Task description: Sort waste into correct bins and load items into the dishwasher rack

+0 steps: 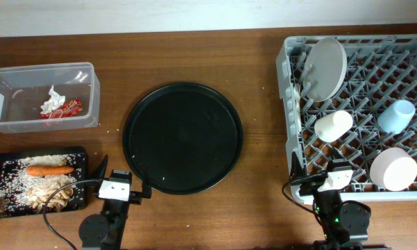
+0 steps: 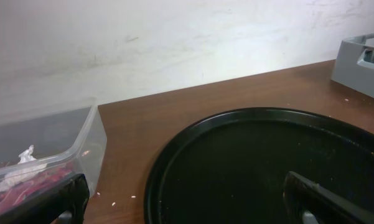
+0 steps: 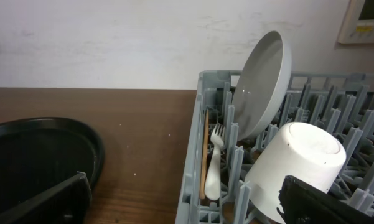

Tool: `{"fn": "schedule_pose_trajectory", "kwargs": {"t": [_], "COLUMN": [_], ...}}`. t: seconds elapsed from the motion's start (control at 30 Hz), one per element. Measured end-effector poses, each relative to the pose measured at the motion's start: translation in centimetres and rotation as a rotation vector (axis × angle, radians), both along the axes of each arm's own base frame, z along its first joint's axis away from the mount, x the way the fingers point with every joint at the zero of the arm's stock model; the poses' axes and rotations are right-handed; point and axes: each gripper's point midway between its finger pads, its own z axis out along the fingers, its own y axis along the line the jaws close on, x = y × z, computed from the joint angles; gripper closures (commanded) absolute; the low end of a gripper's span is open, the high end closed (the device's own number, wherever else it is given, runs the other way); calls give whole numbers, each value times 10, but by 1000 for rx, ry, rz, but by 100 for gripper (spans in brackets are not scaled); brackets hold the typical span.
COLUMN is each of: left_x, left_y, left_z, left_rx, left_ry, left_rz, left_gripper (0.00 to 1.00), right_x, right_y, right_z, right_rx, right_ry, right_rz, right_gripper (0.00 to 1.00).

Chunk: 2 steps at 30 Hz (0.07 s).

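The grey dishwasher rack (image 1: 291,83) stands at the right and holds the round white plate (image 1: 328,68) on edge, the small white cup (image 1: 333,126), the light blue cup (image 1: 396,116) and the white bowl (image 1: 394,169). In the right wrist view the plate (image 3: 261,87), the small cup (image 3: 295,168), a white fork (image 3: 214,165) and a thin pale stick (image 3: 205,158) sit in the rack (image 3: 196,155). The clear tub (image 1: 14,119) holds red wrapper (image 1: 68,107) and white tissue (image 1: 53,101). The black tray (image 1: 0,165) holds the carrot (image 1: 50,169) and food scraps (image 1: 45,189). My left gripper (image 2: 187,202) and right gripper (image 3: 187,202) are open and empty.
A large round black tray (image 1: 182,137) lies in the middle of the wooden table, also in the left wrist view (image 2: 261,162). Small white grains are scattered on the wood near the tub (image 2: 43,149). A pale wall runs behind the table.
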Motion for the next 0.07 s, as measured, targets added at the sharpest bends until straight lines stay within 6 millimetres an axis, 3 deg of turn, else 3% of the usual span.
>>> {"fn": "schedule_pose_trajectory", "kwargs": {"t": [0.07], "left_x": [0], "left_y": [0], "left_z": [0], "left_rx": [0], "left_ry": [0], "left_rz": [0], "left_gripper": [1], "right_x": [0], "right_y": [0], "right_z": [0], "right_rx": [0], "right_ry": [0], "right_rz": [0], "right_gripper": [1]}}
